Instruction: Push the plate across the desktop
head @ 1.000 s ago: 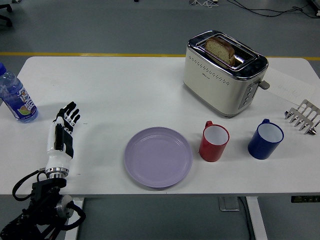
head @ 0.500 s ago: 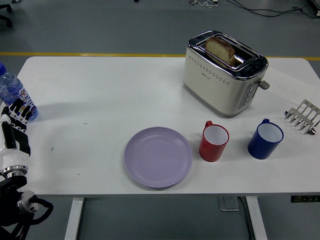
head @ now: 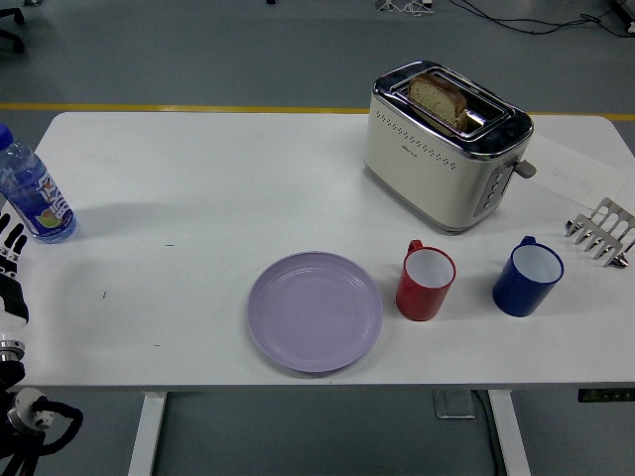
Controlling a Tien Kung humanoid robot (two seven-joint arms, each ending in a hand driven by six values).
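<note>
While the lilac plate (head: 315, 311) sits untouched near the table's (head: 218, 178) front edge, just left of the red mug (head: 426, 284), our left hand (head: 10, 260) shows only at the far left margin — cut off by the frame, so we cannot tell how its fingers stand. Our right hand is nowhere in view. To push the plate well, we judge the hand should come in low from the left, meet the rim flat and steady, and press along the tabletop rather than down, so the plate slides without tipping. A push straight to the right would run it into the red mug, with the blue mug (head: 527, 278) beyond; away from us, toward the open middle short of the toaster (head: 445, 145), looks safer. Against half a second ago, the hand has drawn further left and partly out of frame, just in front of the water bottle (head: 33, 195) — the plate has not moved.
</note>
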